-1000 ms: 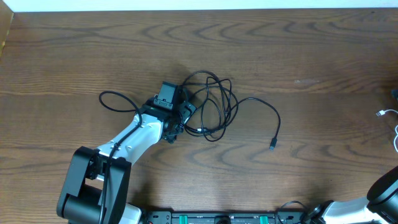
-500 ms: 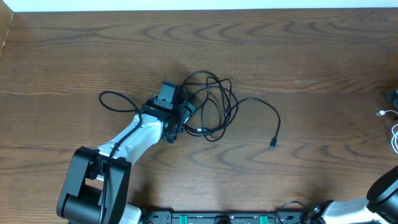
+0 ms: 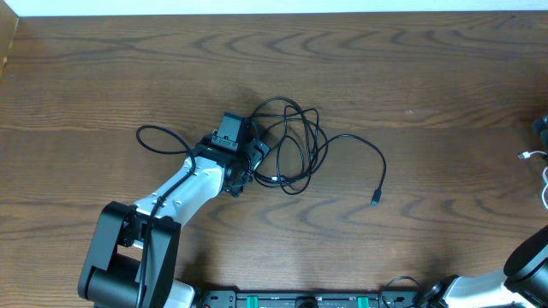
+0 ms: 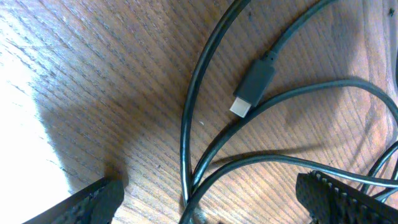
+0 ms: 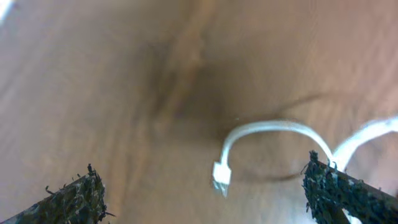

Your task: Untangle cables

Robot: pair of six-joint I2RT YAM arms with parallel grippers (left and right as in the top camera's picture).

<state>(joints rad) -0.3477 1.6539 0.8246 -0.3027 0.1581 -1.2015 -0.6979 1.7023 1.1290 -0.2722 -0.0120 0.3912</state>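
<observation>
Two black cables (image 3: pixel 295 145) lie looped in a tangle at the table's middle. One tail ends in a plug (image 3: pixel 375 201) on the right. My left gripper (image 3: pixel 255 158) is at the tangle's left side. It stands open in the left wrist view (image 4: pixel 208 202), with black strands (image 4: pixel 186 143) running between its fingers and a plug (image 4: pixel 252 87) lying ahead. The white cable (image 3: pixel 535 156) lies at the far right edge. My right gripper (image 5: pixel 208 199) hovers open over the white cable's plug (image 5: pixel 221 176), touching nothing.
The wooden table (image 3: pixel 411 68) spreads bare around the tangle. The left arm (image 3: pixel 180 192) reaches in from the front left and its base (image 3: pixel 128 257) stands at the front edge. The right arm's base (image 3: pixel 527 269) sits at the front right corner.
</observation>
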